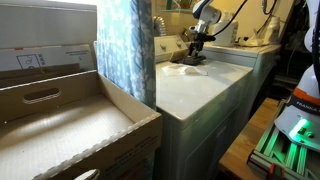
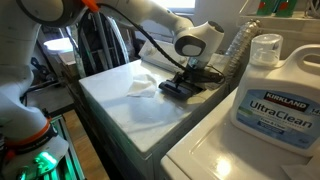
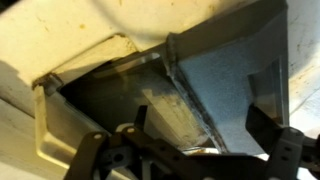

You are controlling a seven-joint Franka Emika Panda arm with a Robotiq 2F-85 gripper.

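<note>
In both exterior views my gripper (image 1: 195,55) (image 2: 188,82) reaches down to the back of a white appliance top (image 2: 150,115), its black fingers low against the surface. In the wrist view the gripper (image 3: 198,115) is open, with the fingers spread wide over the dryer's dark grey lint filter (image 3: 225,70), which sticks up out of its slot. Part of the lint filter sits between the fingers. A crumpled white cloth (image 2: 140,87) (image 1: 183,70) lies on the top just beside the gripper, apart from it.
A large Kirkland UltraClean detergent jug (image 2: 275,95) stands on the neighbouring appliance. A blue patterned curtain (image 1: 125,50) hangs beside the appliance, and an open cardboard box (image 1: 70,130) fills the near side. Cables and a green-lit device (image 1: 290,135) sit nearby.
</note>
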